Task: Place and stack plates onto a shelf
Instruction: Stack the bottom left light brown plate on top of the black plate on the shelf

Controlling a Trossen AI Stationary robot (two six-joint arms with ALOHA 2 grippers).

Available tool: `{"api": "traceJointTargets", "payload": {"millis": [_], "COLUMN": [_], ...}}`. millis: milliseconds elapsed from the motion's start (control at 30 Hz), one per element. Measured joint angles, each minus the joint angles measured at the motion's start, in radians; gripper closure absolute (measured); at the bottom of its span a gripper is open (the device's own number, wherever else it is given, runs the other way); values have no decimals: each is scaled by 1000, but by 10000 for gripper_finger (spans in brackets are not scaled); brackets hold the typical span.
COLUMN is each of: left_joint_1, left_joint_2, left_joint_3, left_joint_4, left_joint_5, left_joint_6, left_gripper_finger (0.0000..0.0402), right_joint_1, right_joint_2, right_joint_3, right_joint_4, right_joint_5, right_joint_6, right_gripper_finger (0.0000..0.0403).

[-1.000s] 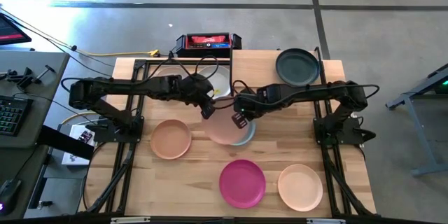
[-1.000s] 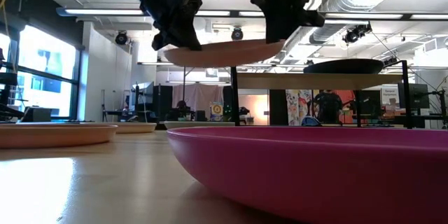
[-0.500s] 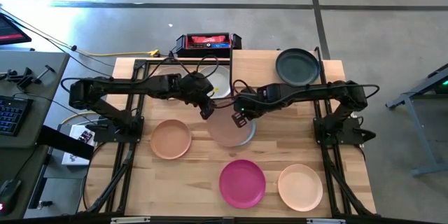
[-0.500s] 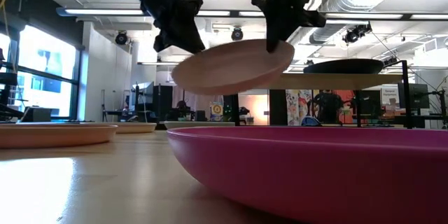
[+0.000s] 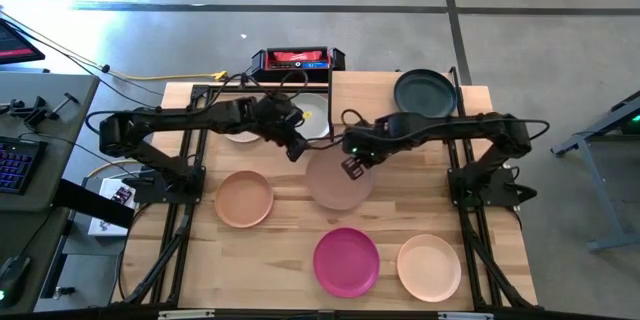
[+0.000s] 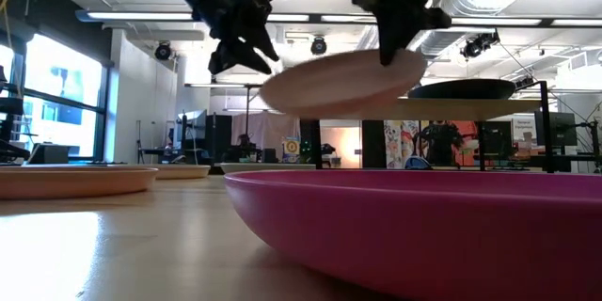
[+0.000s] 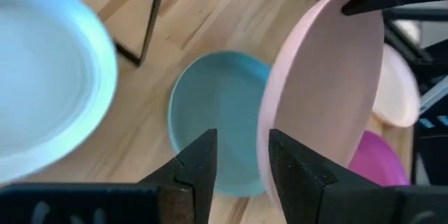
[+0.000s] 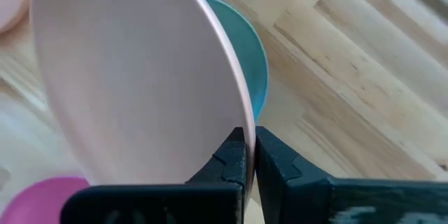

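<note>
Left gripper (image 5: pixel 293 150) lets go, jaws apart | right gripper (image 5: pixel 351 164) pinches pink plate (image 5: pixel 340 180) rim | shelf (image 5: pixel 375 90) holds only dark green plate (image 5: pixel 425 95), rest waiting

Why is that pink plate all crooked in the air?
The pale pink round plate hangs tilted above the table because only the right gripper pinches its rim; the left gripper is open beside it.

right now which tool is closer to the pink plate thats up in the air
Right. The right tool is clamped on the pink plate's rim, holding it tilted above the table. The left tool is open, just off the plate's opposite edge, not touching.
</note>
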Motion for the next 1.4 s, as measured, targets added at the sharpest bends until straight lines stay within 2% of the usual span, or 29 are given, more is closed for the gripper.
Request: {"api": "traceJointTargets", "payload": {"millis": [300, 667, 900, 1167, 1400], "left_joint_1": [18, 90, 122, 177, 227], "left_joint_2": [-1, -1, -1, -1, -1], "left_joint_3": [0, 0, 0, 0, 0], "left_joint_4": [124, 122, 147, 174, 173], "left_joint_5": [-2, -8, -8, -10, -11], "left_joint_6": [37, 95, 125, 152, 196], "left_gripper_finger": [286, 286, 286, 286, 286], "right_joint_1": [-108, -374, -588, -807, -962], "right_joint_2": [-163, -338, -414, -509, -609], "right_joint_3": [0, 0, -17, -173, -281], "right_joint_4": [-143, -217, -216, -161, -74], "right_joint_5": [78, 84, 52, -61, -135], "right_joint_6": [-80, -257, -317, -397, -375], "right_gripper_finger": [403, 403, 403, 403, 403]}}
